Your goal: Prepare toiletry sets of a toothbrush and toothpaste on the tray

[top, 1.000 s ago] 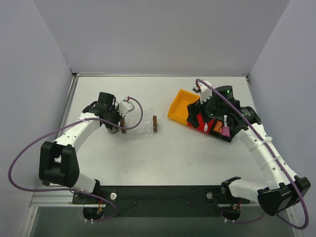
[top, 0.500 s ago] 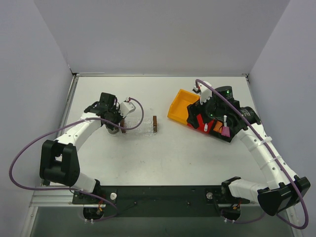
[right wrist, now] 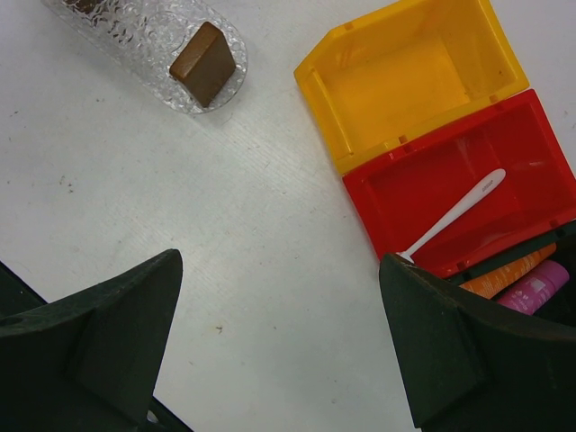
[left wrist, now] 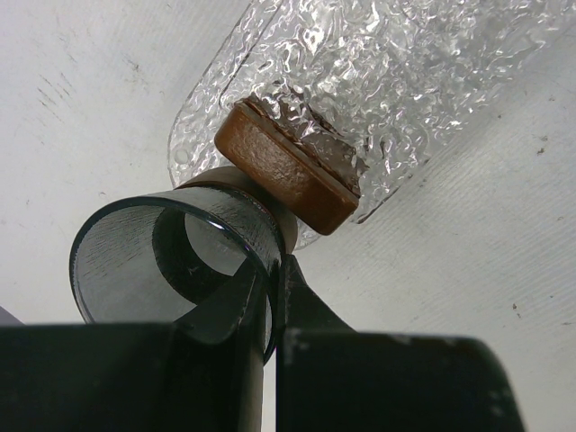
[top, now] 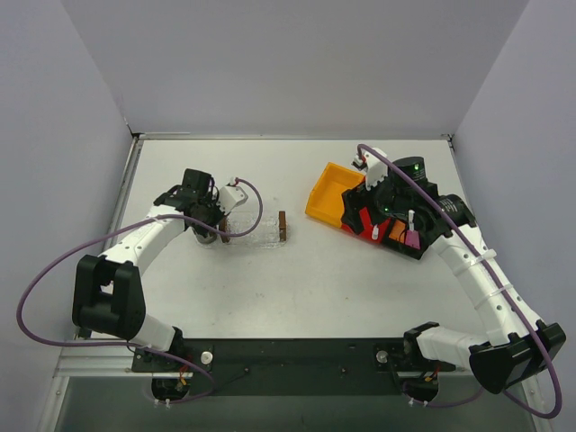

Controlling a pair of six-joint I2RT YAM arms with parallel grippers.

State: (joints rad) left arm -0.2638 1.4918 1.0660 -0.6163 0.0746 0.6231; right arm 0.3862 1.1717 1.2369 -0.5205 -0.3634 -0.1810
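The tray [top: 255, 231] is a clear crinkly plastic holder with a brown block at each end; its left block [left wrist: 288, 171] shows in the left wrist view. My left gripper [left wrist: 274, 270] is shut on the wall of a dark see-through cup [left wrist: 135, 243] that stands against that block, and it shows at the tray's left end in the top view [top: 209, 231]. My right gripper [right wrist: 279, 270] is wide open and empty above bare table, beside the bins. The white toothbrush [right wrist: 459, 211] lies in the red bin [right wrist: 423, 162]. The orange tube [right wrist: 508, 273] and the pink tube [right wrist: 533, 292] lie in a black bin.
An empty yellow bin [right wrist: 405, 81] sits next to the red one, right of the tray's right block [right wrist: 202, 63]. In the top view the right arm [top: 405, 193] covers most of the bins. Grey walls stand on three sides of the table.
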